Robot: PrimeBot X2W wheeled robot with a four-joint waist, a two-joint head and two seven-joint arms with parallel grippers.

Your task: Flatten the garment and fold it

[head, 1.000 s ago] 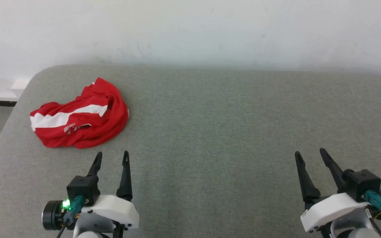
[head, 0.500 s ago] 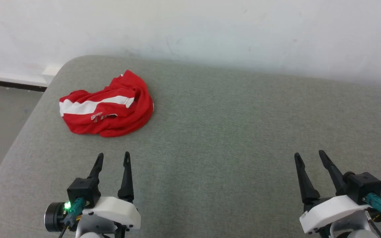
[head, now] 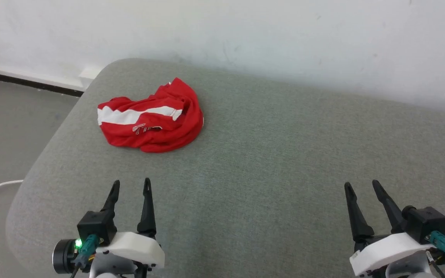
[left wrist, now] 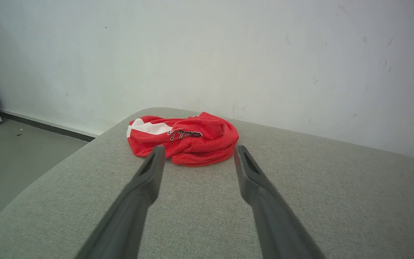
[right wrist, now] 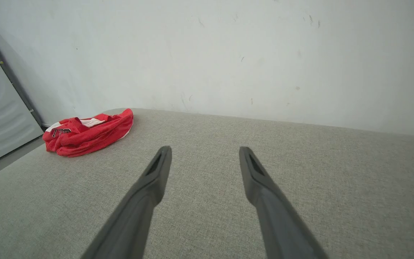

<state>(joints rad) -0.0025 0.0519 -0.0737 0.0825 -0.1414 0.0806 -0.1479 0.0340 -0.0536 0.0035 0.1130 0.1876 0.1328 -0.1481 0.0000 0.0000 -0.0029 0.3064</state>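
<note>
Crumpled red white-banded shorts (head: 151,123) lie on the grey cloth worktop (head: 269,162), clear of the left end effector (head: 131,181) and right end effector (head: 361,183), both released.

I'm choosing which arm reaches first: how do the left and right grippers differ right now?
The left gripper sits near the crumpled red shorts; the right gripper is far across the grey cushion. The left gripper's fingers point straight at the shorts; the right gripper's point past them, at the wall. Both are open and empty.
</note>
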